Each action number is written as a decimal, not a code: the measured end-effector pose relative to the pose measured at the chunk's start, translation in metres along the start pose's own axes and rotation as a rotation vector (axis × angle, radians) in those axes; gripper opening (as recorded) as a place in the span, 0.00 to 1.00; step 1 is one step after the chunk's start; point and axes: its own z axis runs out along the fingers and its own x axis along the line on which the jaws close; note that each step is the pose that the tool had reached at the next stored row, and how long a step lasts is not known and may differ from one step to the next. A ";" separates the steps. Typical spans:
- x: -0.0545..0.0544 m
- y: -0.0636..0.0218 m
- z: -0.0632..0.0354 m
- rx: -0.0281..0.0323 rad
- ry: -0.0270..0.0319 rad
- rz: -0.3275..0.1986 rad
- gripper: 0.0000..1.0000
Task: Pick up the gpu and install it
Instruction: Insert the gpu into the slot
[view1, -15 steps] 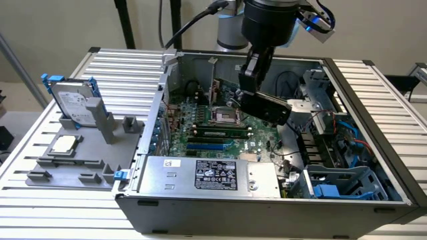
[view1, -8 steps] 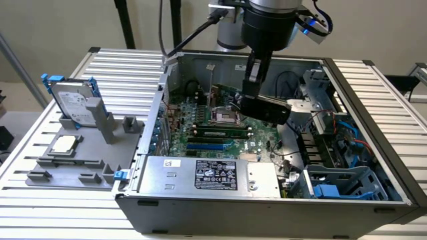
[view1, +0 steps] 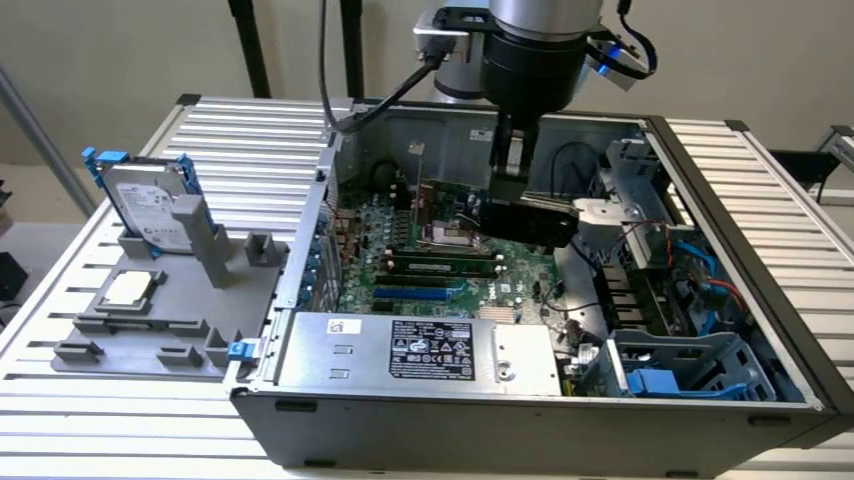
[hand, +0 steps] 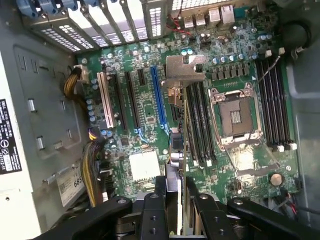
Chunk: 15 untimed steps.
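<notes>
Jaws were clamped on the gpu (view1: 527, 224), which hung on its edge over the green motherboard (hand: 145, 107), inside the open computer case (view1: 534, 425), beside the blue slot (hand: 158, 97).

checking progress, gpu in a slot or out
Out: the thin black card with silver bracket hangs in the end effector, above the green motherboard.

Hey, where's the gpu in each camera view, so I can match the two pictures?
Exterior view: the gpu hangs inside the open case, above the motherboard, clamped in the pincer.
Wrist view: the gpu is seen edge-on, reaching out from the pincer, beside the blue slot.
Shared landmark: the empty CPU socket.
</notes>
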 end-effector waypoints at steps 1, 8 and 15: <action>0.000 0.0019 0.0014 -0.0001 -0.0003 -0.005 0.26; 0.004 0.0227 0.0130 -0.0002 -0.0004 -0.026 0.26; 0.008 0.0386 0.0254 -0.0005 -0.0010 -0.058 0.26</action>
